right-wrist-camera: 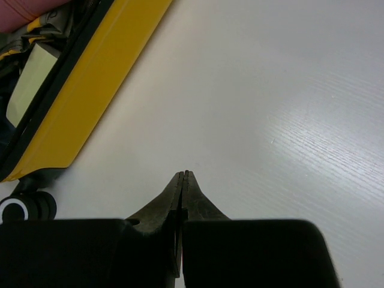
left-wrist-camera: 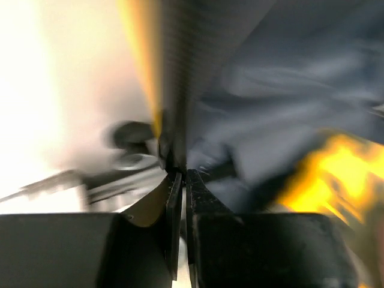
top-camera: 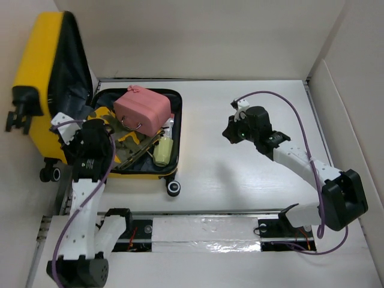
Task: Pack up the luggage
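Note:
The yellow luggage (top-camera: 42, 66) lies open at the left, its lid standing upright and its base (top-camera: 144, 175) flat on the table. Inside lie a pink box case (top-camera: 143, 108), a pale bottle (top-camera: 162, 150) and olive and yellow clothes. My left gripper (top-camera: 75, 123) is at the lid's near edge. In the blurred left wrist view its jaws (left-wrist-camera: 179, 174) are closed on the lid's black rim (left-wrist-camera: 174, 90), with grey lining (left-wrist-camera: 288, 90) to the right. My right gripper (top-camera: 230, 133) is shut and empty over bare table (right-wrist-camera: 185, 174), right of the luggage's yellow side (right-wrist-camera: 90, 78).
White walls enclose the table at the back and right. A black luggage wheel (top-camera: 174, 188) sticks out toward the near edge and shows in the right wrist view (right-wrist-camera: 18, 207). A foil-taped rail (top-camera: 210, 231) runs along the front between the arm bases.

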Tool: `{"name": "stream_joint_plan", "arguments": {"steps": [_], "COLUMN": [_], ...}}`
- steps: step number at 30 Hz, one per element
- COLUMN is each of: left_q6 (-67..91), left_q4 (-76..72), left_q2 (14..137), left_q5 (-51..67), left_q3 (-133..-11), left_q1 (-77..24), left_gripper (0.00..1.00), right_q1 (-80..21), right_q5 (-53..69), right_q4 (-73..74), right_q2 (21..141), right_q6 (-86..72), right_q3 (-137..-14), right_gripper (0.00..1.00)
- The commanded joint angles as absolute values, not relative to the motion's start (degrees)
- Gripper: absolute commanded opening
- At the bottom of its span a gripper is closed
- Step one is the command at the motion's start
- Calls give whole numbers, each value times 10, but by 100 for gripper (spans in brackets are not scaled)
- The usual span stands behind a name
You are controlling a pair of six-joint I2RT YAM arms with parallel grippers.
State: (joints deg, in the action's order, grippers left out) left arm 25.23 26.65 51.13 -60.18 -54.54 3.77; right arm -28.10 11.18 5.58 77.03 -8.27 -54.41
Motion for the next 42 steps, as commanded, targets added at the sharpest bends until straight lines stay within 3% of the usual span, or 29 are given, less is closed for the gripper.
{"name": "stream_joint_plan", "arguments": {"steps": [1,4,10,12,13,14,17,21,30,38,42], "left_q6": [219,214,202,197,195,189,176,209,285,277,276], "left_q4": [155,154,166,181,184,189,199,185,209,222,222], "left_q2": [476,483,438,401,355,332,231,200,540,732,779], "left_q5": [-492,-419,-204,-154,-113,-94,-66,-119,-404,-277,-230], "left_q3": [-516,-503,-478,-469,-461,-458,-467,-490,-684,-801,-794], "left_q1": [-53,-123,-131,-131,-131,-131,-136,-136,-114,145,201], "left_gripper": [0,0,0,9,20,24,25,29,37,37,35], "right_q1": [-271,-271,-271,-271,-271,-271,-271,-265,-272,-272,-277], "right_q5": [144,164,165,157,155,151,142,139,134,139,143], "right_q4": [33,17,10,11,11,11,12,6,-12,-17,-18], "right_q2": [775,778,778,773,766,762,751,743,731,715,715], "right_q6": [-91,-97,-109,-109,-110,-111,-110,-112,-100,-101,-102], "right_q3": [-570,-566,-566,-563,-563,-563,-562,-549,-531,-526,-526], "right_gripper": [0,0,1,2,3,3,4,4,1,1,1]}}
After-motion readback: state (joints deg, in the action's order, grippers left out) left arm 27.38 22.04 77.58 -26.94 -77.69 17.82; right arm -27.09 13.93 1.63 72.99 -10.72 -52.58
